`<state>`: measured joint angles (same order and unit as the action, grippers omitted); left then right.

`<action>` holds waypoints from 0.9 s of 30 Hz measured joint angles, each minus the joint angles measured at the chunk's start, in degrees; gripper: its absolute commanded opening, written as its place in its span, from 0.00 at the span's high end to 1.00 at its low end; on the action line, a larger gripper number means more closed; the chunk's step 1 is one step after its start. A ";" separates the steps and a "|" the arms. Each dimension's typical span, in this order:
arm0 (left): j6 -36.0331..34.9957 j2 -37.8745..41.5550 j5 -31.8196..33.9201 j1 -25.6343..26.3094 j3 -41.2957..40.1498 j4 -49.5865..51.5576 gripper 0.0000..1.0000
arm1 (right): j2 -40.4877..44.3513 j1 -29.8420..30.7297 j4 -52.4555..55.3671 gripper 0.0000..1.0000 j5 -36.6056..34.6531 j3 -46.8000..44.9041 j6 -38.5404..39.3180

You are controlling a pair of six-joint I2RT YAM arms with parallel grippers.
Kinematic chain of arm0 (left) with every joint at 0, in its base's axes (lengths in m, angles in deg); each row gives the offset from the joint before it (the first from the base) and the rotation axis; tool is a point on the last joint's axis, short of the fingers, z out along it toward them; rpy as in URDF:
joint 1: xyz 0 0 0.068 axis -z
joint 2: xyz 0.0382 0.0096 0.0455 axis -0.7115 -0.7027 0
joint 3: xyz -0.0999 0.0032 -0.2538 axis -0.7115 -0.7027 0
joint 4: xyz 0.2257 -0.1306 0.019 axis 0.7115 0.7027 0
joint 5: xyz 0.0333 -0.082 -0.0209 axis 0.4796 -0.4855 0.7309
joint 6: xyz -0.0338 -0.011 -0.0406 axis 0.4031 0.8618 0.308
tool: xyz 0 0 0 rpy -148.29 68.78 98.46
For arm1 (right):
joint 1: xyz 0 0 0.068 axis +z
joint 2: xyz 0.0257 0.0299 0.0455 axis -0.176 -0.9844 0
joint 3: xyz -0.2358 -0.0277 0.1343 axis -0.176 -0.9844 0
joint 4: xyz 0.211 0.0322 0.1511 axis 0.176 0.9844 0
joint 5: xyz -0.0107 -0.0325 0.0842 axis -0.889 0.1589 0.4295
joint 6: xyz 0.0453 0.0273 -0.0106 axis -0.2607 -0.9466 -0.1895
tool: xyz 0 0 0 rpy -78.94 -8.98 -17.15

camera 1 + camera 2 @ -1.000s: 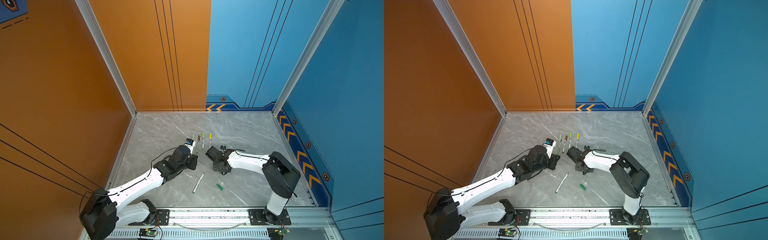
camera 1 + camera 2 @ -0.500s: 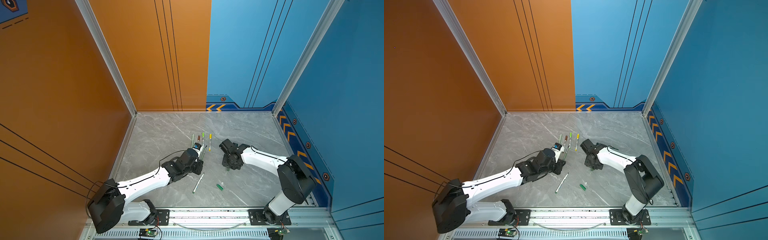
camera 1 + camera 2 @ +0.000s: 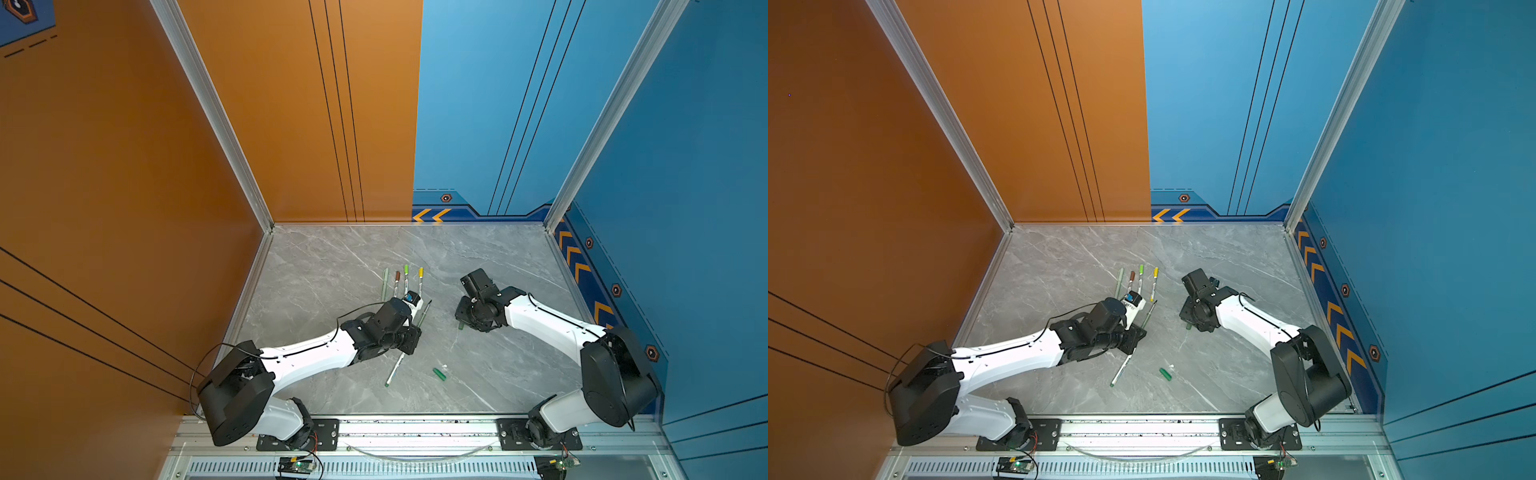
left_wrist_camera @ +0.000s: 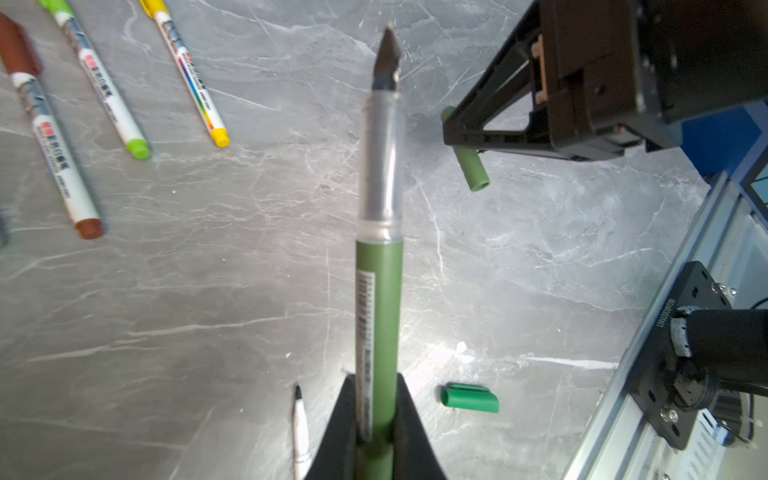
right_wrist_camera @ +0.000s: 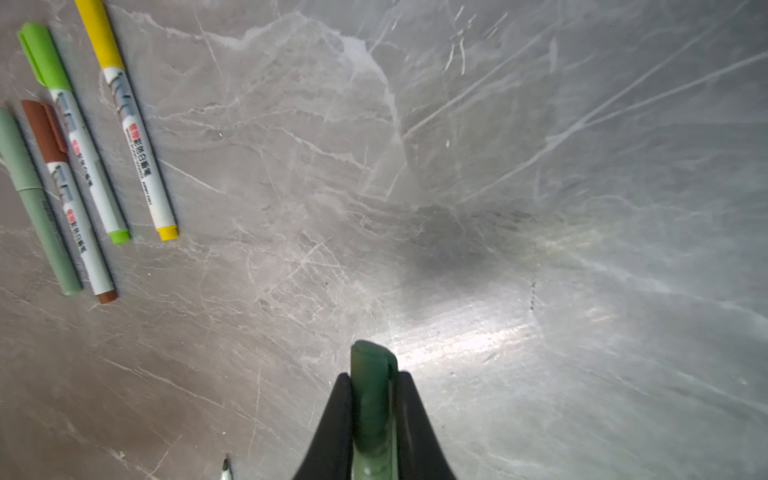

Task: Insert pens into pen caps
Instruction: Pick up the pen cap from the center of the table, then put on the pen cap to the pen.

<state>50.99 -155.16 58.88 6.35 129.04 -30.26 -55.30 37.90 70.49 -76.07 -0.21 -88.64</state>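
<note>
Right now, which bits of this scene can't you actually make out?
- Green pen: rear end hidden inside the left tool, left wrist view.
- Cap in the right tool: blurred, base cut off by the frame edge, right wrist view.
- White pen: one end hidden under the left arm, both top views.
- Print on the capped pens: too small in both top views.

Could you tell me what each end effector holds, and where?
Left end effector: dark green pen, rear barrel. Right end effector: dark green cap, across its sides.
</note>
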 measured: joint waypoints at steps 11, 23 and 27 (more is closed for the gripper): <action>-0.02 -5.11 -3.67 1.77 1.03 -0.37 0.99 | 2.62 -1.01 -6.78 1.00 3.06 -0.55 -3.52; 0.72 -7.56 -4.33 2.34 2.16 -0.85 1.00 | 4.92 -1.20 -9.33 1.00 5.22 -0.63 -5.07; 0.87 -7.80 -4.35 2.38 2.16 -1.14 1.00 | 5.07 -1.20 -9.73 1.00 5.60 -0.76 -5.42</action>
<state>51.86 -162.96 54.53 8.73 131.20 -31.40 -50.23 36.70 60.76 -70.47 -0.97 -94.06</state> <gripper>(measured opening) 0.132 0.161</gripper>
